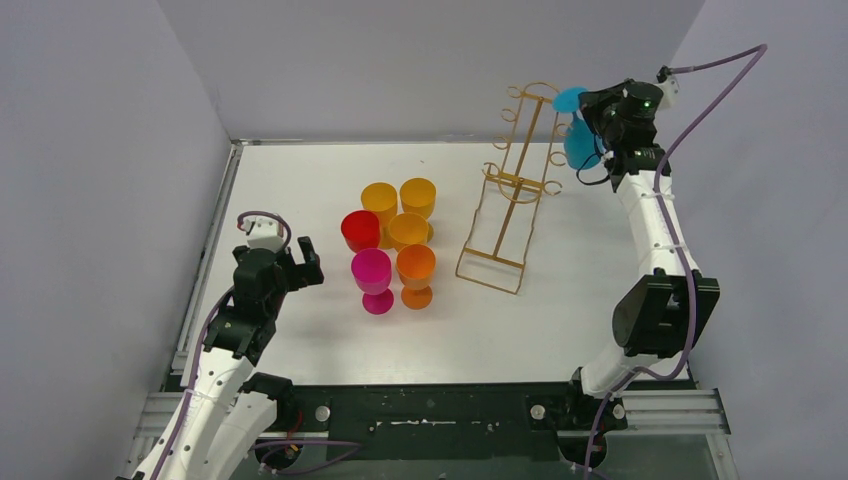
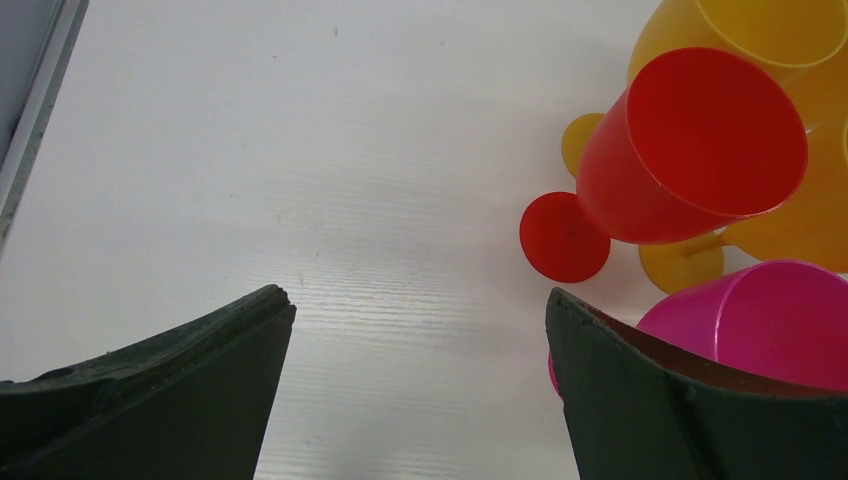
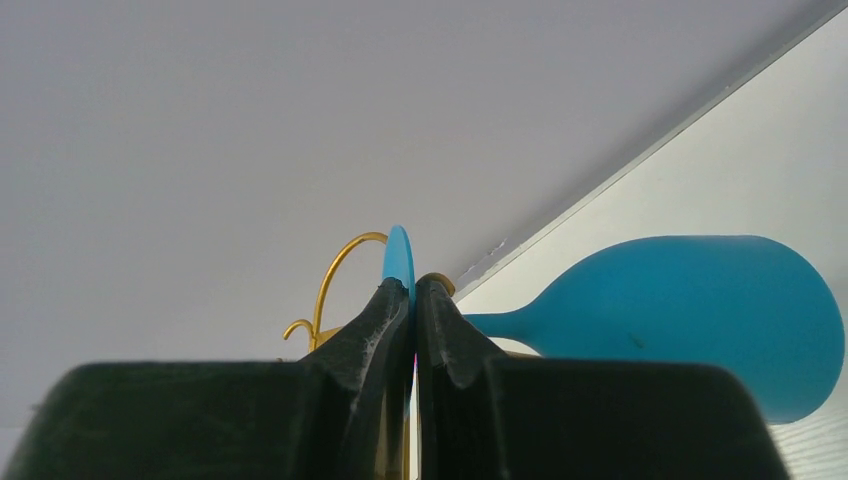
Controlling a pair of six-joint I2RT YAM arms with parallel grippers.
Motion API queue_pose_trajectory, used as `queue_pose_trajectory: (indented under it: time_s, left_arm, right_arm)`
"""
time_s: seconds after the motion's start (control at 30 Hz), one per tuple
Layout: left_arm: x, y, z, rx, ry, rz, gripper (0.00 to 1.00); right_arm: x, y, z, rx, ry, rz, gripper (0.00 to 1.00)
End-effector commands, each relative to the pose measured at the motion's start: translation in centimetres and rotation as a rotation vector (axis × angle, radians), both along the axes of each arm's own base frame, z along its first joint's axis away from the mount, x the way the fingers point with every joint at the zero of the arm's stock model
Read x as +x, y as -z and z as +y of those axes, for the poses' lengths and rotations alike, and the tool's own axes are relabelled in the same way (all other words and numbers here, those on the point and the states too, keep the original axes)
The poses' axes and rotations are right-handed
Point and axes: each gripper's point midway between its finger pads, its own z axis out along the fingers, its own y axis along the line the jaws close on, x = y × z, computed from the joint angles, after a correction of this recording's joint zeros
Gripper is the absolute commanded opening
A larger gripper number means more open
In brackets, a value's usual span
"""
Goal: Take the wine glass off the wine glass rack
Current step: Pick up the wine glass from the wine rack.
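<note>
Right wrist view: the blue glass (image 3: 690,320) was grasped by its foot in the right gripper (image 3: 413,290), at the rack (image 3: 350,246) top, near the bench (image 3: 780,130) far right corner; the left gripper (image 2: 415,300) was seen released.

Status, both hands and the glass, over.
Left hand open over the table. Right hand shut on the blue wine glass foot, at the wine glass rack top hook. Six glasses stand apart, none in the way.

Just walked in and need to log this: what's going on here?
The right gripper is shut on the foot of a blue wine glass at the top of the gold wine glass rack, right beside a hook; whether it is free yet is unclear. The left gripper hangs open over the table beside six coloured glasses standing there.
</note>
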Motion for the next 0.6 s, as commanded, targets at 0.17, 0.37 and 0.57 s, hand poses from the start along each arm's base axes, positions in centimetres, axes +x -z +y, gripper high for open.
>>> queue_pose_trajectory:
  time_s: [0.17,0.37,0.57]
  left_arm:
    - [0.7,-1.4,-0.5,-0.009,0.021,-0.054,0.96]
    - [0.7,-1.3,-0.5,-0.008,0.022,-0.051,0.96]
    - [0.7,-1.4,-0.6,-0.009,0.024,-0.053,0.96]
  right_arm:
    - [-2.0,-4.5,-1.6,-0.015,0.048,-0.121,0.0]
    - [-2.6,-5.2,-2.1,-0.011,0.058,-0.14,0.0]
    - [-3.3,-3.5,-3.4,-0.009,0.116,-0.108,0.0]
